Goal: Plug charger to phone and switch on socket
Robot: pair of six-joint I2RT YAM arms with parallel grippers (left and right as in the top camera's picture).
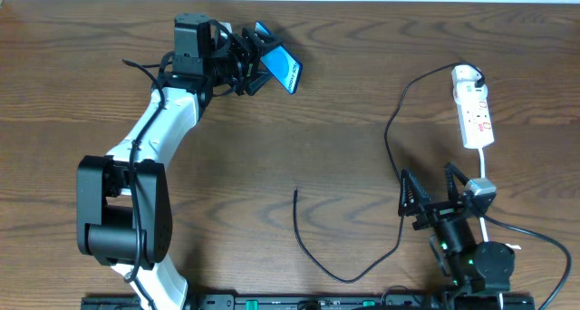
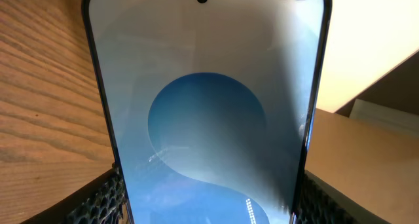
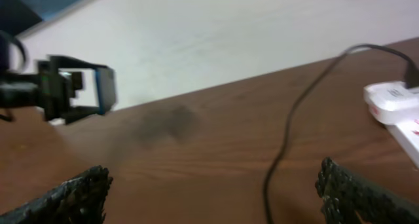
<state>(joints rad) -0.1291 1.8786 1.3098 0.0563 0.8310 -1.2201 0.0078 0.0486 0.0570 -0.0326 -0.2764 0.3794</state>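
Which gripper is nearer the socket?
Right. The right gripper is open, close to the cord end of the socket; the left gripper holds the phone far off on the opposite side.

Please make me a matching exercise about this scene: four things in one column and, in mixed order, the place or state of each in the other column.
Things:
1. phone
2. free end of the charger
3. socket
4. right gripper

Places or states:
A. open, holding nothing
B. lying loose near the middle of the table
C. held by the left gripper
D. on the table, just ahead of the right gripper

Pairs: 1-C, 2-B, 3-D, 4-A
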